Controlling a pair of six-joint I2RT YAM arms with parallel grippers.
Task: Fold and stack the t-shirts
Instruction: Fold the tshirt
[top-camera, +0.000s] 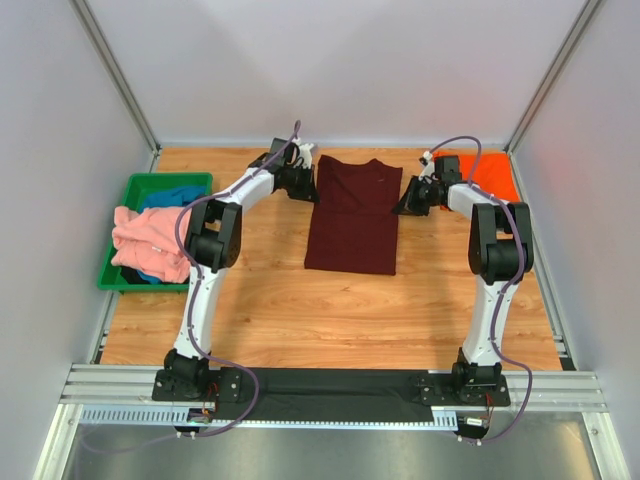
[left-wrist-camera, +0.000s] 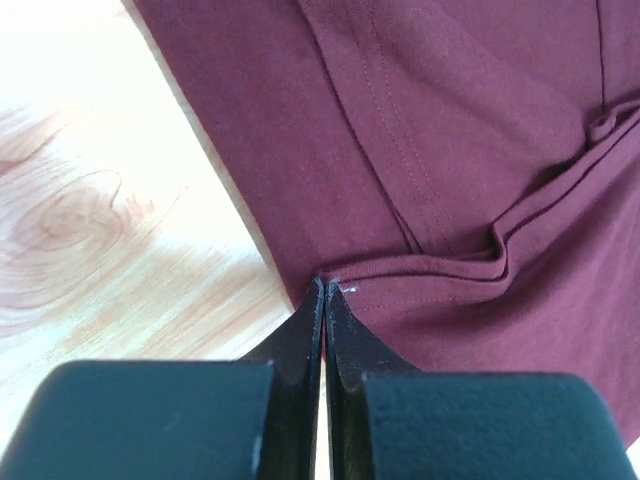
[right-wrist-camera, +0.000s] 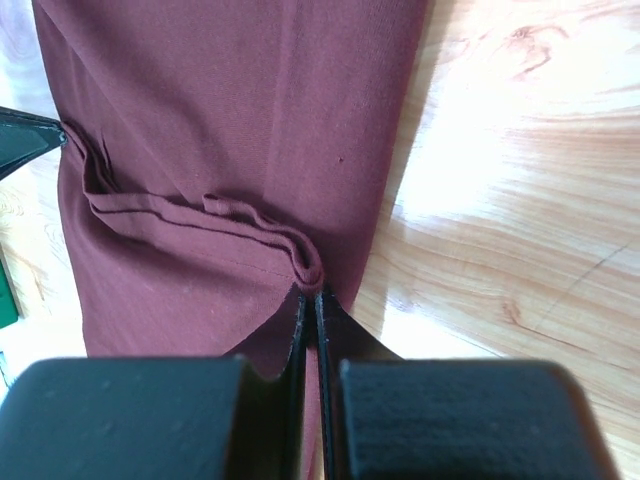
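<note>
The dark maroon t-shirt (top-camera: 352, 215) lies flat in the middle of the table as a broad rectangle. At its far left edge, my left gripper (top-camera: 309, 185) (left-wrist-camera: 326, 286) is shut, its tips pinching the hem where the cloth wrinkles. On the far right edge, my right gripper (top-camera: 405, 204) (right-wrist-camera: 311, 296) is shut on a bunched ridge of the same shirt (right-wrist-camera: 220, 130), with cloth showing between the jaws. The bright orange t-shirt (top-camera: 492, 172) lies at the far right corner. A salmon-pink t-shirt (top-camera: 150, 245) and a blue one (top-camera: 172, 195) are piled in the tray.
The green plastic tray (top-camera: 120, 195) stands on the table's left side. White walls with metal posts close in the table on three sides. Bare wood (top-camera: 330, 320) stretches between the maroon shirt and the arm bases.
</note>
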